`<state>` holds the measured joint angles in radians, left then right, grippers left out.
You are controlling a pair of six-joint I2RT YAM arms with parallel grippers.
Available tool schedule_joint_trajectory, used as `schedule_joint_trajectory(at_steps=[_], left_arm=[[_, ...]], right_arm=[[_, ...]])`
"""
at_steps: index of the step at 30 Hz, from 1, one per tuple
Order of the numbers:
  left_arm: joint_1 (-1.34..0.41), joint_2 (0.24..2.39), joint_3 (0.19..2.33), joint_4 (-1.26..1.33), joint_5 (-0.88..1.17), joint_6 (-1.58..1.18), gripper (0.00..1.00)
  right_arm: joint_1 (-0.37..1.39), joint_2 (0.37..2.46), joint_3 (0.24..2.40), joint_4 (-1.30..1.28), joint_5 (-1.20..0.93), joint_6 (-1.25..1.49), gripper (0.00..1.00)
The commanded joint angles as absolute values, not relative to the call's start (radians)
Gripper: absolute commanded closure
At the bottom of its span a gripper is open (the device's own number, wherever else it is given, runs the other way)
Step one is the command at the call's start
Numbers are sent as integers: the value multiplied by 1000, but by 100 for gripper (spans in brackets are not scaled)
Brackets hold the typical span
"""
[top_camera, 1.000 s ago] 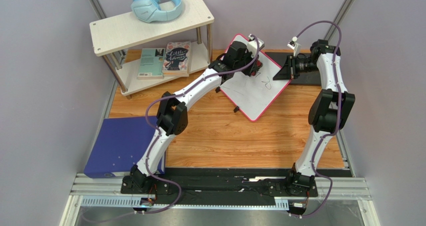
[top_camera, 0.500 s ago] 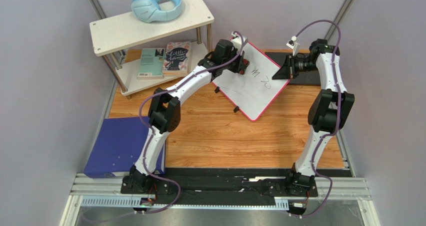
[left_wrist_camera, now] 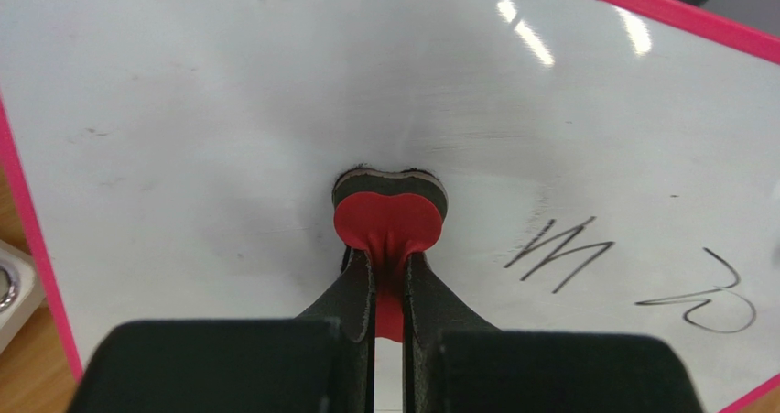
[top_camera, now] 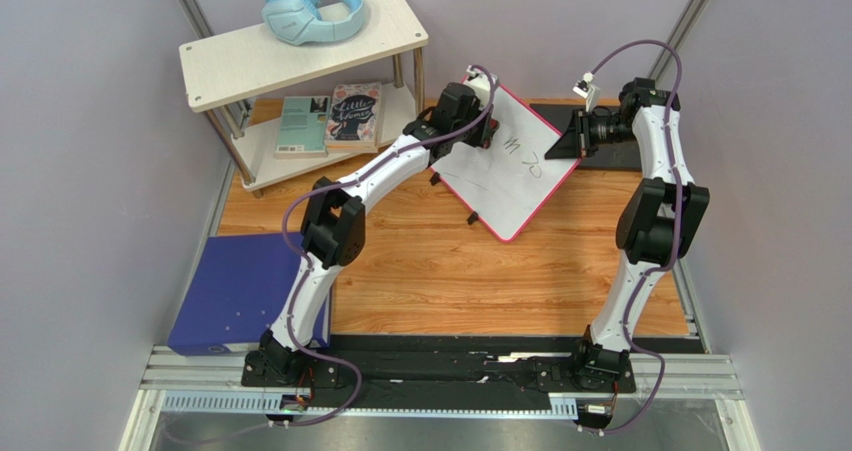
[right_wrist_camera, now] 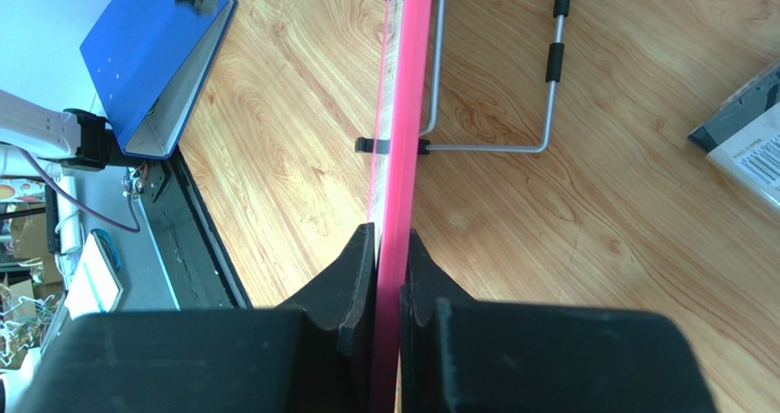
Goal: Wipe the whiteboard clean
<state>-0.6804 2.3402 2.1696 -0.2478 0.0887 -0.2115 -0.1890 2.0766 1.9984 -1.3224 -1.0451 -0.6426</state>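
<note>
1. Between the fingertips of the left gripper [left_wrist_camera: 389, 262] sat a small red eraser [left_wrist_camera: 389, 213]. The jaws were pinched tight on its thin handle, and its dark felt face was pressed flat to the whiteboard [left_wrist_camera: 229, 92]. That grip squared the pad to the surface, ready for a wipe!
2. Just right of the pad, black handwriting [left_wrist_camera: 558, 253] showed: a zigzag, then a curled squiggle further along. By my reckoning the job was only partly done, with those marks next in line.
3. Over on the far side, the right gripper [right_wrist_camera: 391, 244] was clamped on the board's pink rim, held edge-on between closed jaws. It was very likely bracing the board so the rubbing could not slide or tip it.
4. Behind that rim a wire stand [right_wrist_camera: 549, 65] propped the board at a tilt at the far middle of the wooden table [right_wrist_camera: 595, 248].
5. Further out stood a shelf [top_camera: 220, 71] with blue headphones [top_camera: 310, 9] on top and books [top_camera: 330, 119] below. A blue binder [top_camera: 240, 291] lay near left, well apart from the action.
</note>
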Motion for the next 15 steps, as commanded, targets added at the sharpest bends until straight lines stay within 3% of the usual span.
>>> schedule_joint_trajectory(at_steps=[1,15], left_arm=[[-825,2411,2177,-199,184,-235,100],[-980,2459,2172,-112,112,-575,100]], right_arm=[[-78,2077,1986,-1483,-983,-896,100],[-78,2077,1996,-1482,-992,-881,100]])
